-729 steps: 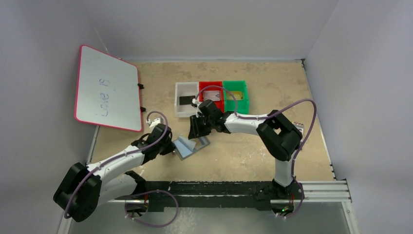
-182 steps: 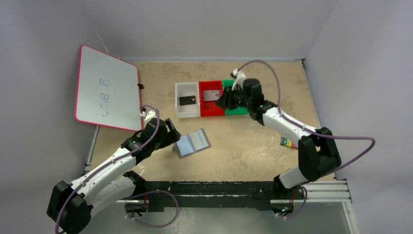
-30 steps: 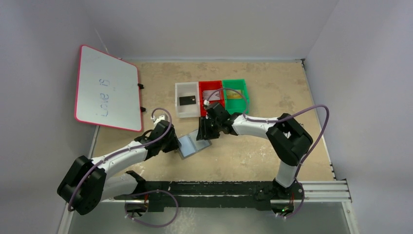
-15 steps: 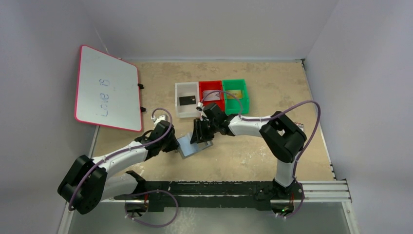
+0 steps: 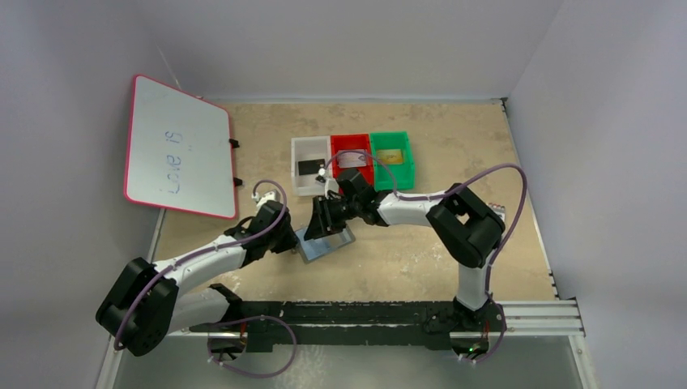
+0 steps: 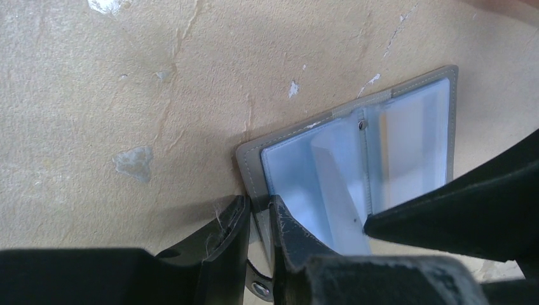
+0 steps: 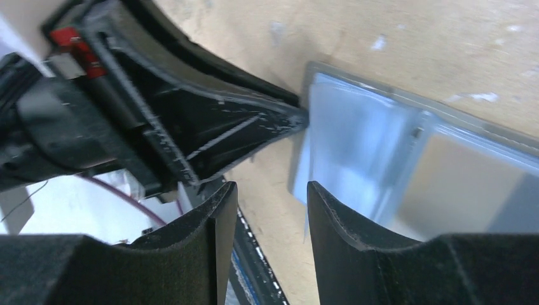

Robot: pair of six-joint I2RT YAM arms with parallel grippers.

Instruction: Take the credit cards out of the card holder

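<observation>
The grey card holder [image 5: 330,242] lies open on the table, its shiny bluish pockets [image 6: 388,136] facing up. My left gripper [image 5: 292,240] is shut on the holder's left edge [image 6: 253,190], as the left wrist view [image 6: 257,213] shows. My right gripper [image 5: 317,224] hovers over the holder's left half, jaws open [image 7: 272,194], with a thin pocket edge close to one finger. The holder [image 7: 365,143] takes up part of the right wrist view. A black credit card [image 5: 308,167], a silvery one [image 5: 353,159] and a gold one [image 5: 392,157] lie in the trays.
Behind the holder stands a row of trays: white [image 5: 295,166], red [image 5: 350,138] and green [image 5: 410,162]. A whiteboard [image 5: 177,146] leans at the far left. The two grippers are almost touching above the holder.
The right gripper has slid left across the holder, from its right half to its left half. The left jaws have closed on the holder's edge.
</observation>
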